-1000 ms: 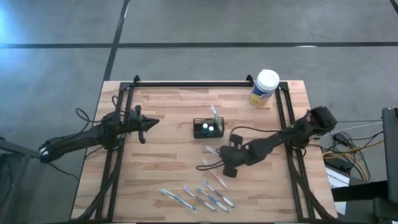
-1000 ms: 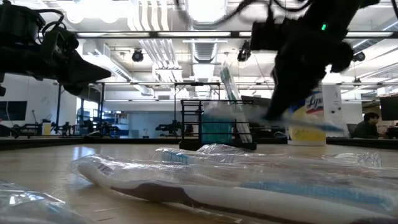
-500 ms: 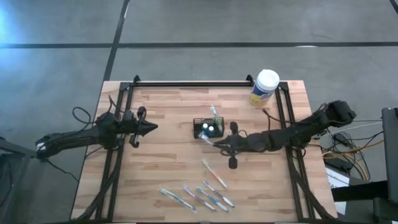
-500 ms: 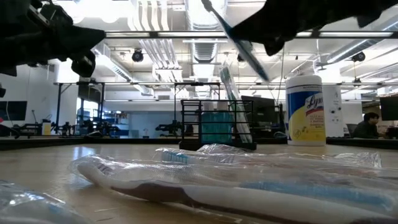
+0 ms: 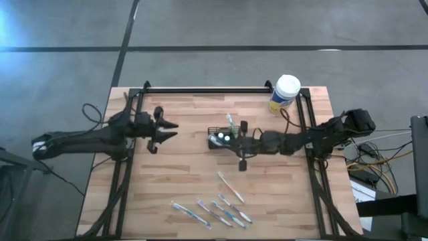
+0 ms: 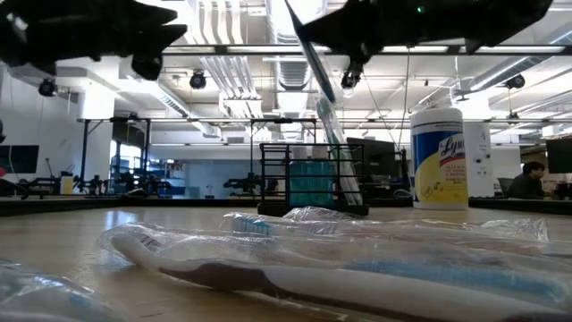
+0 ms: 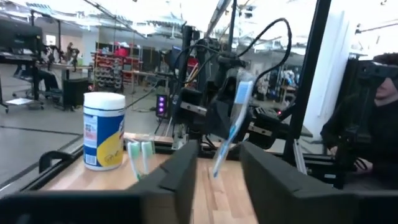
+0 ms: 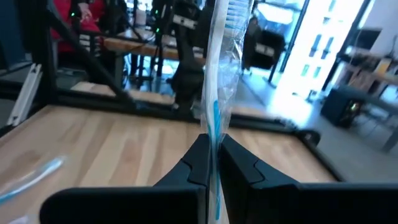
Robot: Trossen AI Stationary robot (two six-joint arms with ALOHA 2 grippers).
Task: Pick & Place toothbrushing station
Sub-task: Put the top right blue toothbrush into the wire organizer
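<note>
The right hand is clamped on a wrapped toothbrush, pinched low on the handle between its 2 fingers so the bristle end stands clear. It hovers just beside the black mesh caddy that sits near the middle of the desk, a little toward the far edge. In the low view the brush hangs tilted above the caddy, which suggests it is being held up for the left hand to take. At least 1 wrapped brush leans out of the caddy on its far side.

The left hand is held off the desk well to the left of the caddy, its fingers spread apart and holding nothing; it seems to be moving and opening to take the brush, with its camera turned toward the work.

More wrapped brushes remain: 1 lies in front of the caddy, and another group lies near the front edge. A wipes canister stands at the far right corner, apart from the action.

Compared with half a second ago, the right hand has moved from in front of the caddy's right corner to its right side, carrying the brush closer. The left hand has shifted a little toward the centre. The caddy, canister and loose brushes have not moved.
</note>
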